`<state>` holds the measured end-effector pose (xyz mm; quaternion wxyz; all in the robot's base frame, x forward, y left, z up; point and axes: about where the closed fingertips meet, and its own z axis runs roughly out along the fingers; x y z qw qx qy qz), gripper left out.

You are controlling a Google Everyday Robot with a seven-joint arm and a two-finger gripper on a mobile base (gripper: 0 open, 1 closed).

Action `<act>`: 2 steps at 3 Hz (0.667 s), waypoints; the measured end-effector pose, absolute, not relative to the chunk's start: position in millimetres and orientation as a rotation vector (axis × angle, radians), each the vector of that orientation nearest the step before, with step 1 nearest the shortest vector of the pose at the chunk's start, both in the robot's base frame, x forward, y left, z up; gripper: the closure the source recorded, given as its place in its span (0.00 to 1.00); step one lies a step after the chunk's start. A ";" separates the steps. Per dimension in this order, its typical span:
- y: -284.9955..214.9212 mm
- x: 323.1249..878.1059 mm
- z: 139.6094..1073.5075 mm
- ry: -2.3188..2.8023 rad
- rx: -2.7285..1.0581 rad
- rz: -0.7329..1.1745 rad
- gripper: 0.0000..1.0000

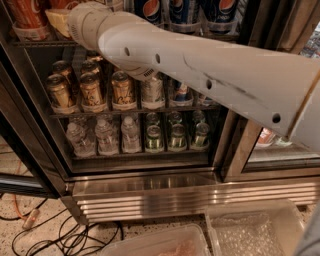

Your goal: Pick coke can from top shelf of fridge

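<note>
The fridge (150, 192) fills the view, with its door open. Red coke cans (27, 12) stand in a clear tray at the far left of the top shelf (37, 44). My white arm (200, 70) comes in from the right and reaches up to the top left. Only a tan part of my gripper (56, 20) shows past the wrist, right beside the coke cans at the shelf's level. I cannot tell whether it touches a can. The arm hides part of the shelf.
Blue Pepsi cans (182, 10) stand to the right on the top shelf. Gold cans (92, 90) fill the rack below, and water bottles (105, 135) and green cans (155, 137) the lowest. Cables (65, 235) and clear plastic bins (255, 227) lie on the floor in front.
</note>
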<state>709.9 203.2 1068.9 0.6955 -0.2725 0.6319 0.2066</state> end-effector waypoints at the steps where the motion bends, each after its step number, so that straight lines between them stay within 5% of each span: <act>1: 203.9 709.7 1067.4 1.411 -0.608 0.464 0.73; 2: 203.5 709.4 1065.4 1.413 -0.603 0.467 0.96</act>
